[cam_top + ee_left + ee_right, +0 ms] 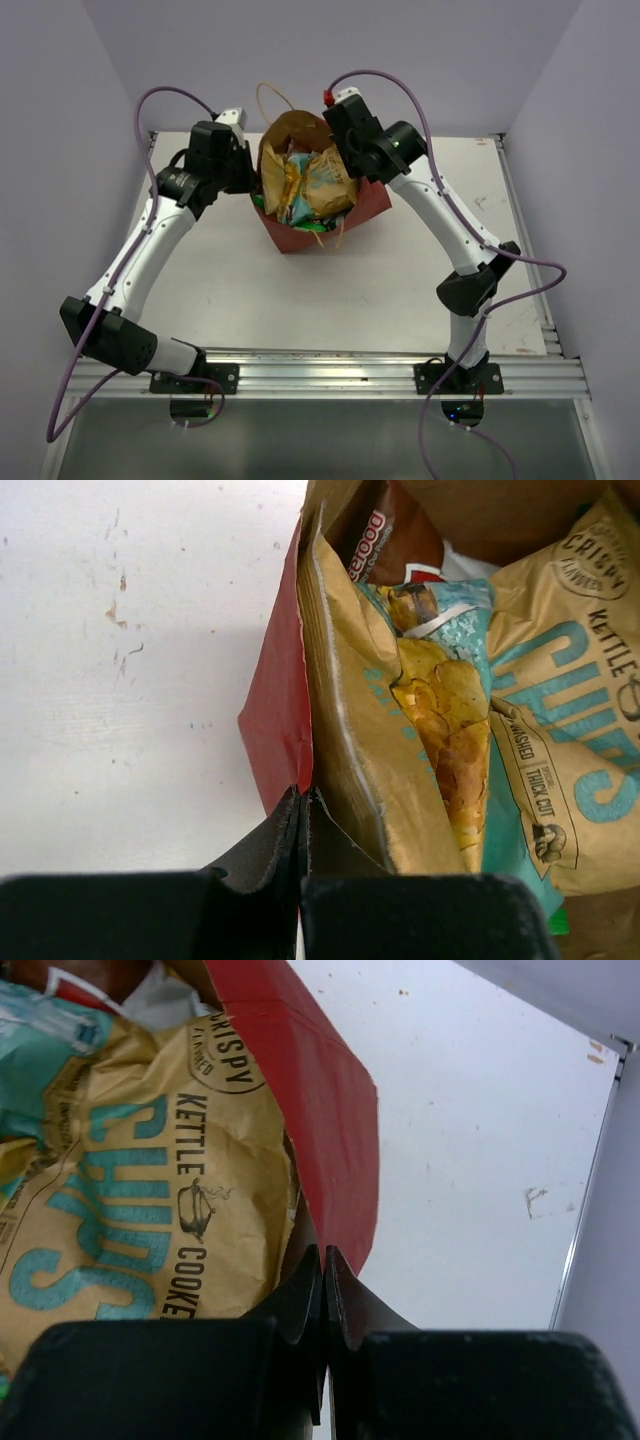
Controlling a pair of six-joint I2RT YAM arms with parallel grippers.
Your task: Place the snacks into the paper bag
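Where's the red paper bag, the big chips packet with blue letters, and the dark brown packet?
paper bag (272,730), left wrist view, its red outer side.
tan chips packet (150,1190), right wrist view, its printed front.
dark brown packet (408,532), left wrist view, its top end.

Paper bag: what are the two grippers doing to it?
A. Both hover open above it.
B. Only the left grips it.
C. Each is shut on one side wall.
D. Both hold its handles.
C: wrist views show the left gripper and right gripper each shut on a red wall of the bag.
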